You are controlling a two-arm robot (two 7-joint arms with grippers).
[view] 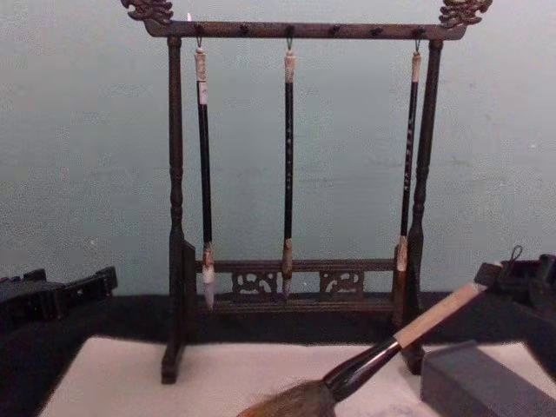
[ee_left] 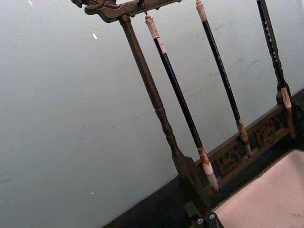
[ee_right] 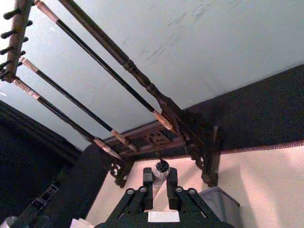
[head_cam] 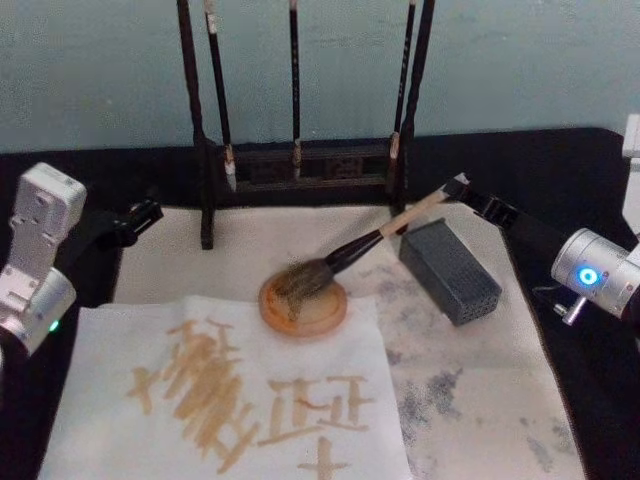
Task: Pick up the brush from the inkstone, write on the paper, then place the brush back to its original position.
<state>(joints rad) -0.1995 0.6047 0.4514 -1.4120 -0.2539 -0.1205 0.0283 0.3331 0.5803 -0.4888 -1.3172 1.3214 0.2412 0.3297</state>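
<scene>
Three thin brushes (view: 287,165) are seen hanging from the dark wooden rack (view: 175,217) at the back of the table, bristle ends down. The round tan inkstone (head_cam: 304,305) is set on the pale mat (head_cam: 480,400) just in front of the rack, and the bushy head of the brush (head_cam: 370,245) is laid on top of it. The brush is tilted, with the tan handle slanted up and away toward the robot's right, passing just beside the grey block (head_cam: 452,270).

The handle's far end is clamped by the right gripper (head_cam: 462,188); in the right wrist view the two black fingers (ee_right: 147,187) are closed around the butt of the handle, so the brush is held at the very tip while the bristles are still down on the stone.

The paper (head_cam: 235,395), covered in tan brush strokes, is spread just in front of the inkstone and a bit to the left.

The left gripper (head_cam: 145,213) is parked off the mat's left edge, and it's wide open.
</scene>
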